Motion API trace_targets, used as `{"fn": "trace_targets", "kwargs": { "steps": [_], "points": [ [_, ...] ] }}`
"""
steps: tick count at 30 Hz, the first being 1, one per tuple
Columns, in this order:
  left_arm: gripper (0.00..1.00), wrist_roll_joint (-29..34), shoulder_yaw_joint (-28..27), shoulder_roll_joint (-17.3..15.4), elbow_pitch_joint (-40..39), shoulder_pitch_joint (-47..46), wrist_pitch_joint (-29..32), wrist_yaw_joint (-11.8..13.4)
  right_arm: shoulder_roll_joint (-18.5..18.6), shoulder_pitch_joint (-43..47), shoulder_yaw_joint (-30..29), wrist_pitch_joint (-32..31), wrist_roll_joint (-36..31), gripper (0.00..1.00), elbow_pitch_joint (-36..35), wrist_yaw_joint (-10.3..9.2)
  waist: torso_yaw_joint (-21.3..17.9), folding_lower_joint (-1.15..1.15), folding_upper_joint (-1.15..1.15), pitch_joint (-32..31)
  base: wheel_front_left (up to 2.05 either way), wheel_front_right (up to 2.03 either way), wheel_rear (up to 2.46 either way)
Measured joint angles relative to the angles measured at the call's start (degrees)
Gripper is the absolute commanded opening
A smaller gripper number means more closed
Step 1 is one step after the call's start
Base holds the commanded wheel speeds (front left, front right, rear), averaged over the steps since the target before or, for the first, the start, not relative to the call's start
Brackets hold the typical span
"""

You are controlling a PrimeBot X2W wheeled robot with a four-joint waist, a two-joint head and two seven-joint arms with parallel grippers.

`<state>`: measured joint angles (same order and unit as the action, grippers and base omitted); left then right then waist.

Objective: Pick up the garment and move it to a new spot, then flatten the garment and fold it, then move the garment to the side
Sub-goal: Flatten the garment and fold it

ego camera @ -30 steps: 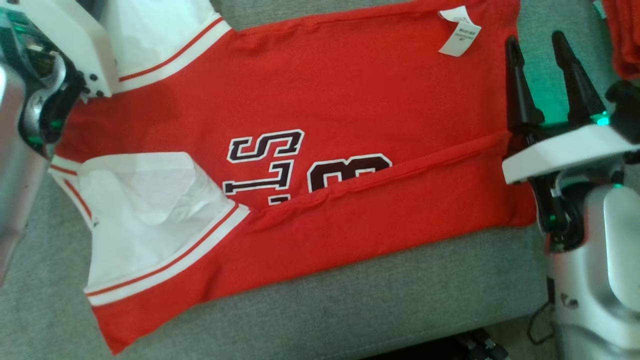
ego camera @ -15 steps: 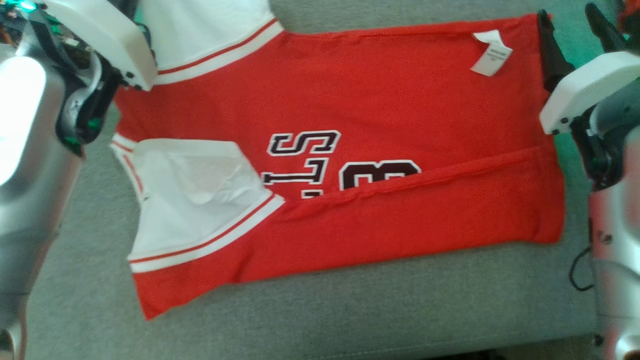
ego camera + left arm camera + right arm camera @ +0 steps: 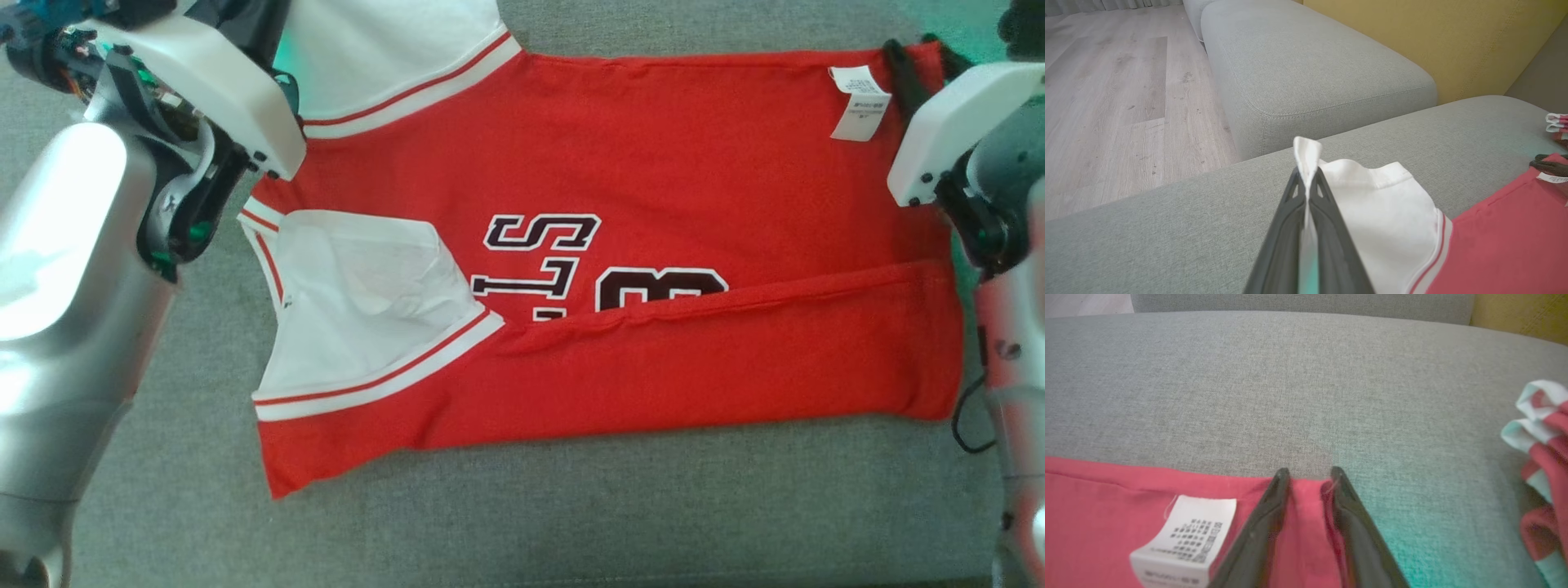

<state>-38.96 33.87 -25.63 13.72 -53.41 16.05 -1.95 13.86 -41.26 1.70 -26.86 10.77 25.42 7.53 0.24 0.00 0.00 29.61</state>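
The garment (image 3: 653, 163) is a red jersey with white sleeves and dark lettering, lying flat on the grey sofa cushion (image 3: 571, 506) with its near long edge folded over. My left gripper (image 3: 1306, 173) is shut on a fold of the far white sleeve (image 3: 1384, 212), pinching it upright between the fingertips. My right gripper (image 3: 1308, 475) straddles the garment's far right corner (image 3: 1306, 522), jaws part-way apart with red cloth between them. In the head view the right gripper (image 3: 918, 53) sits at that corner beside the white label (image 3: 857, 102).
Another bunched red and white cloth (image 3: 1543, 457) lies on the cushion to the right of my right gripper. A second grey cushion (image 3: 1310, 61) and a yellow backrest (image 3: 1433, 36) lie beyond. Wooden floor (image 3: 1106, 102) is off the left end.
The head camera has shifted. My right gripper has gone from beside the garment's right edge to its far right corner, and its jaws have narrowed over the cloth. The left gripper still pinches the sleeve.
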Motion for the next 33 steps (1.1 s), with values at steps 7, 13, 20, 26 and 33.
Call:
{"fn": "trace_targets", "kwargs": {
  "steps": [7, 13, 20, 26, 33],
  "points": [
    [0.0, -1.07, 0.14, 0.04, 0.07, 1.24, -0.53, 0.01, 0.94, -0.58, 1.16, 2.87, 0.32, 0.0, 3.1, 0.0, -0.02, 0.0, 0.0, -1.49, 0.0, 0.0, 0.0],
    [0.0, -2.31, -0.25, -0.29, -1.52, 4.69, -2.67, 0.37, 1.08, -0.25, 2.16, 7.56, 1.45, 0.0, 2.99, 0.0, -0.16, 0.0, 0.0, -4.14, 0.0, 0.0, 0.0],
    [0.0, -3.66, -0.49, -2.08, -8.27, 15.23, -5.89, 2.07, 1.38, 7.44, 3.2, 11.62, 3.57, 0.0, -0.89, 0.0, 0.32, 0.0, 0.0, -8.51, 0.0, 0.0, 0.0],
    [0.0, -4.95, -0.6, -2.88, -14.18, 27.8, -10.35, 5.15, 1.6, 16.68, 2.2, 13.29, 4.12, 0.0, -6.97, 0.0, 1.15, -0.01, 0.0, -12.29, 0.0, 0.0, 0.0],
    [0.0, -6.68, -0.56, -2.02, -15.22, 38.57, -15.5, 7.53, 0.76, 23.73, -1.91, 13.34, 3.42, 0.0, -13.03, 0.0, 1.76, 0.0, 0.0, -13.78, 0.0, 0.0, 0.0]
  ]
}}
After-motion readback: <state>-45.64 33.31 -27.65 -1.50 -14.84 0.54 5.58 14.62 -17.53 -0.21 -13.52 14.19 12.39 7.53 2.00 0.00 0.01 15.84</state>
